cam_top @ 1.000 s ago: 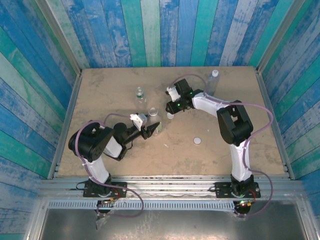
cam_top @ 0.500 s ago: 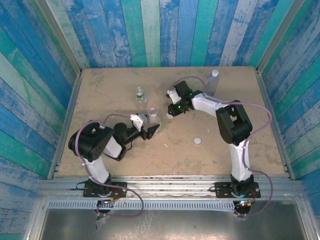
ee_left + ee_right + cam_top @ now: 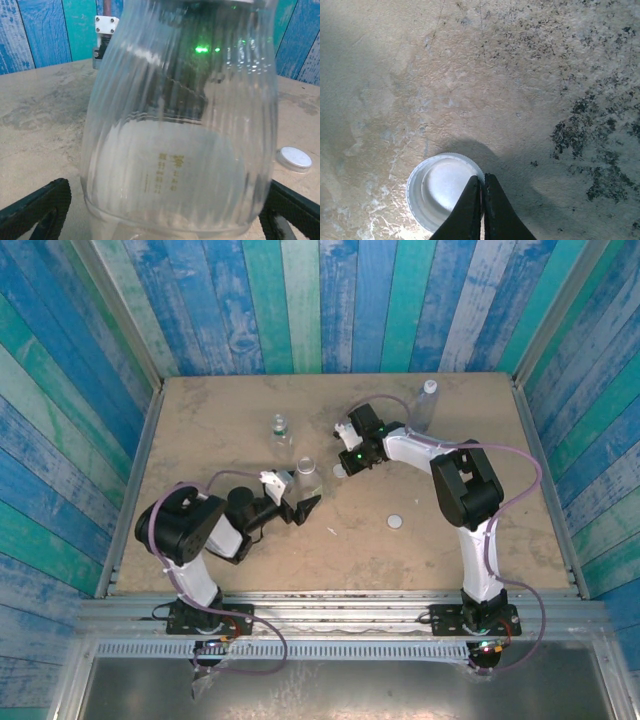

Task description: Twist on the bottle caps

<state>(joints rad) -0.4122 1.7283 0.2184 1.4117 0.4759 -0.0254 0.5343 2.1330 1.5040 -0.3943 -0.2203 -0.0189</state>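
The left arm [image 3: 190,530] sits folded low near the desk's near-left corner, forearm stretched right toward the desk's middle. Its jaws stand wide apart, a black finger [image 3: 35,205] at each lower corner of the wrist view. The right arm [image 3: 465,490] rises from the near edge, bends at the elbow and reaches left toward the far edge, wrist tipped down. Its jaws are pressed together, fingers [image 3: 467,210] tip to tip.

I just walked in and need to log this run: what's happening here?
The left claw stands open either side of a short clear bottle. The right claw is shut, down at the rim of an upturned white cap on the table; whether it pinches it I cannot tell. A second cap lies loose nearer the arms.
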